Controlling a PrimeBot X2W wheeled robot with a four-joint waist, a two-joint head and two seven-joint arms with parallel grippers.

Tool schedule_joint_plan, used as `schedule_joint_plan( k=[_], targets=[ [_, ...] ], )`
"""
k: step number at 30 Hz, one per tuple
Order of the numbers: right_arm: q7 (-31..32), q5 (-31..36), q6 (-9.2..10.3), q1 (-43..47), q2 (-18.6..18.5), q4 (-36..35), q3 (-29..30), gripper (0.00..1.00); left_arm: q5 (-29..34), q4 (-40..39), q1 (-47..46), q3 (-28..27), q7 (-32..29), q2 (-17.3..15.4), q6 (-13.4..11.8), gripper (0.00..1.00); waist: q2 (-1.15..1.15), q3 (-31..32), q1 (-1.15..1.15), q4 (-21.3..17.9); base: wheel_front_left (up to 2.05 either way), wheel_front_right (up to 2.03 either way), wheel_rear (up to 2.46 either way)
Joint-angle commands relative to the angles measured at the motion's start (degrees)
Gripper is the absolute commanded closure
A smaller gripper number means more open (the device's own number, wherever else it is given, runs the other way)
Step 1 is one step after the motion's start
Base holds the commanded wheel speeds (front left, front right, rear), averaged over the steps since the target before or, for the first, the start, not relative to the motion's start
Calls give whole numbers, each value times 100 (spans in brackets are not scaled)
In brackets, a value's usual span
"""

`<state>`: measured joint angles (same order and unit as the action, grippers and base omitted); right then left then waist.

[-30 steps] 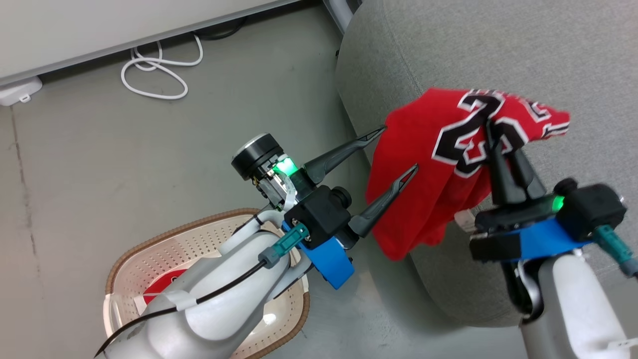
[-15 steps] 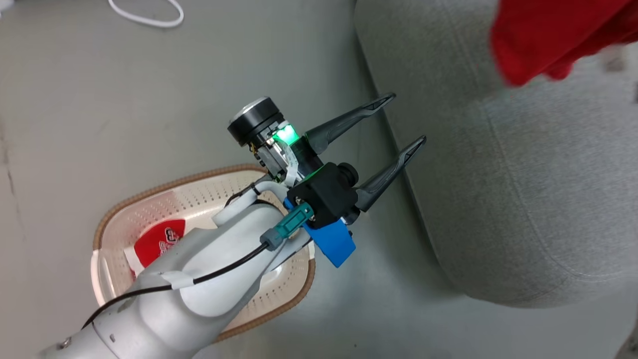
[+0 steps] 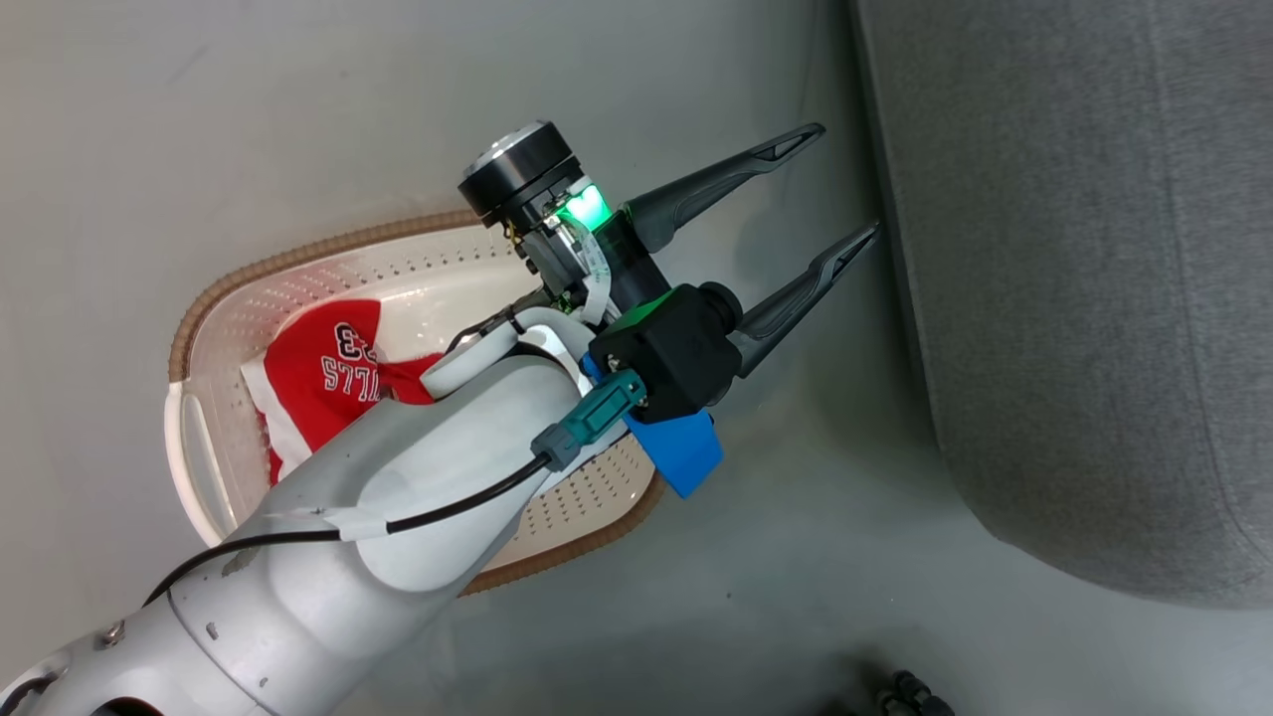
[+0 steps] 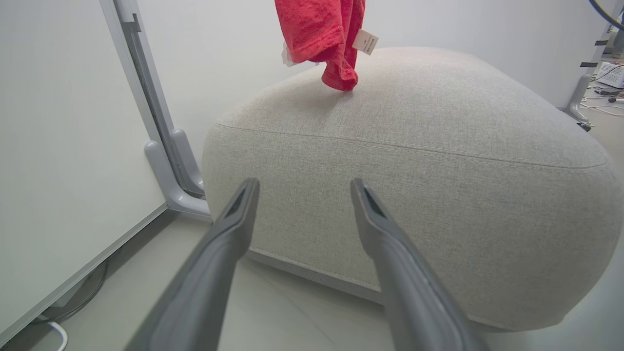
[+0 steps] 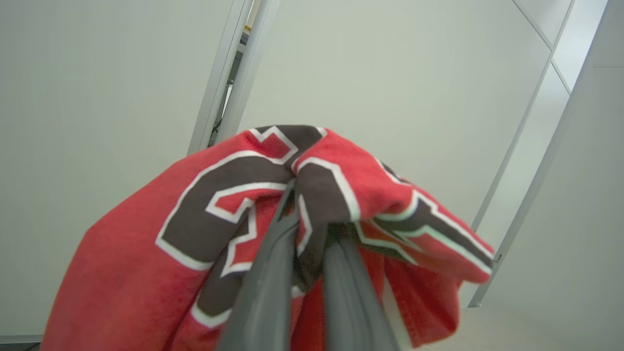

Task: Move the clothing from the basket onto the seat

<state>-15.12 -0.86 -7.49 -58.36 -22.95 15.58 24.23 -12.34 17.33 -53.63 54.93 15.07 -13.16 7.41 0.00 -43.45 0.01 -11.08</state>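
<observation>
in the head view the basket (image 3: 298,261) stands on the floor beside the seat (image 3: 1074,298), and one red garment, the shorts (image 3: 328,368) with white lettering, lies crumpled inside it, partly hidden under the pale left forearm. the left gripper (image 3: 840,184) hangs over the strip of floor between basket and seat, its two dark fingers spread wide and holding nothing. in the left wrist view those parted fingers point at the rounded side of the seat, and a jersey (image 4: 321,29) hangs down from above the cushion, a white tag (image 4: 365,41) showing; its lowest fold is at or just over the top of the seat, and i cannot tell whether it touches. in the right wrist view the right gripper (image 5: 312,219) is pinched tight on a bunch of the jersey's cloth at the black-and-white number, the rest of it draping down around the fingers. so i judge the task roughly halfway: the jersey is out of the basket and carried over the seat but not yet let go, and the shorts have not been taken out at all. counted across the views: two garments, one jersey and one pair of shorts; one basket; one seat; two grippers, one gaping and free, one clamped on cloth.
</observation>
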Motion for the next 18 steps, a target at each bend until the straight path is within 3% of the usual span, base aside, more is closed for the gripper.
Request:
schedule_joint_plan(
  k=[1,9,18],
  targets=[
    [-6,87,-1,-140,-102,284,26,100,28,-19,-130,20,16,-3,10,0,0,-219,-1,118,0,0,0],
    [-5,122,-1,-369,-231,1759,156,100,25,-22,-200,29,16,-24,10,0,0,-388,-1,203,0,0,0],
    [-4,112,-1,-202,-159,2582,302,100,22,1,-157,-2,16,-42,10,0,0,-381,-1,221,0,0,0]
  ],
)
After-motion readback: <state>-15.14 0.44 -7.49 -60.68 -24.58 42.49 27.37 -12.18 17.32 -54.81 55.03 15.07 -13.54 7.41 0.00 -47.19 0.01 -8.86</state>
